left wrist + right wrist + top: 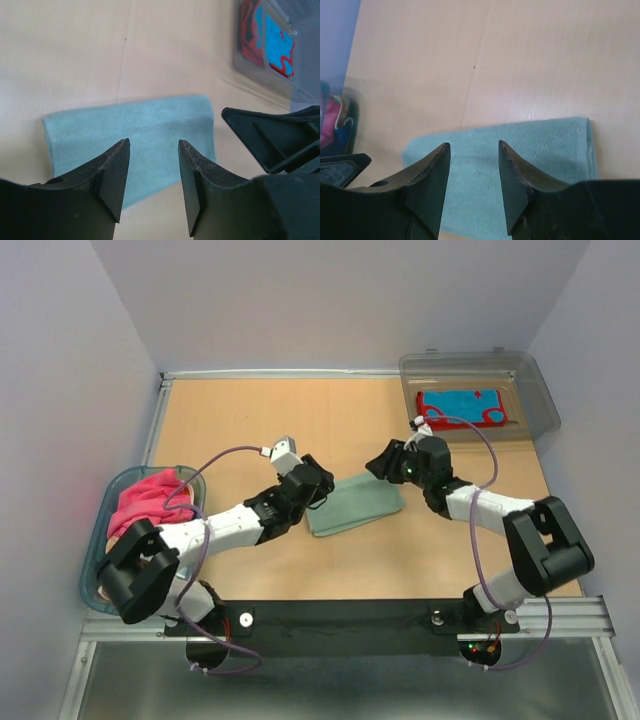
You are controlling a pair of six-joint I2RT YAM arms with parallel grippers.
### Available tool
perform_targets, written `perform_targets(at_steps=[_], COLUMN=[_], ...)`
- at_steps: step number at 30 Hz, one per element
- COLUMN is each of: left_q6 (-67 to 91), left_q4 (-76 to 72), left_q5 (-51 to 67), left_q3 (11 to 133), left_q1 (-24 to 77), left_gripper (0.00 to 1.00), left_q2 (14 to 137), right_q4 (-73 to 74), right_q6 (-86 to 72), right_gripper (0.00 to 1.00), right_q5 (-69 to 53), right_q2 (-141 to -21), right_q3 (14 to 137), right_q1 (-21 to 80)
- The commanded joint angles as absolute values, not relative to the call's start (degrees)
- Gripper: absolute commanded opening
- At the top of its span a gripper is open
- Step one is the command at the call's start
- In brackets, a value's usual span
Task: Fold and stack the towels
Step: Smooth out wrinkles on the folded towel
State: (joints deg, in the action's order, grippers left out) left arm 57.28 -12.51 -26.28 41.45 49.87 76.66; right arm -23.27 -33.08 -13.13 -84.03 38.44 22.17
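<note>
Two arms reached inward from the table's (300, 420) near edge over one folded teal towel (358, 505) lying flat mid-table. The left gripper (153, 144) and right gripper (473, 145) hovered at its opposite ends, fingers apart, holding nothing. One pink towel (145, 498) sat in the blue-rimmed tub (88, 570). Farther back, one blue-and-red towel (462, 405) lay in the clear grey bin (530, 390).

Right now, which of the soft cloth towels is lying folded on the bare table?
The flat teal cloth towel, alone outside any container. The crumpled pink towel sits in the blue-rimmed tub; the blue-and-red towel lies in the clear grey bin.
</note>
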Motion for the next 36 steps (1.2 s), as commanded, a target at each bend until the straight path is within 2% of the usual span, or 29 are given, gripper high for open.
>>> perform_targets(at_steps=[1, 7, 15, 19, 24, 30, 32, 36], left_q6=[55.81, 62.13, 70.31, 66.55, 53.11, 42.89, 43.50, 51.65], left_q4=[-21.34, -30.47, -40.08, -38.07, -32.70, -27.61, -23.22, -10.92], left_q5=[-29.53, -27.08, -21.10, -20.05, -15.03, -12.04, -13.26, -19.59], left_q3=[43.33, 36.67, 25.76, 25.66, 33.46, 37.97, 37.44, 36.22], left_q1=[49.22, 47.30, 43.60, 39.91, 31.73, 32.25, 34.70, 42.70], left_gripper=[0.51, 0.43, 0.40, 0.40, 0.40, 0.55, 0.61, 0.64], left_q2=[82.43, 90.68, 96.24, 93.26, 91.94, 87.90, 83.77, 76.31], right_q4=[-34.62, -42.95, -52.56, -53.00, -52.39, -39.49, -30.79, -13.14], right_q6=[-36.12, -36.03, -41.48, -40.35, -38.24, -31.23, -26.92, -21.81], right_gripper=[0.49, 0.49, 0.49, 0.49, 0.49, 0.50, 0.50, 0.50], right_q5=[-13.71, -11.34, -10.90, -10.11, -12.12, -15.03, -13.55, -9.16], right_q2=[-90.69, -100.78, -107.58, -105.47, -100.38, -90.98, -86.60, -80.70], right_q3=[40.08, 37.80, 30.06, 28.74, 28.30, 30.40, 31.99, 35.77], right_q1=[21.97, 21.18, 15.65, 14.68, 14.68, 14.68, 14.76, 14.77])
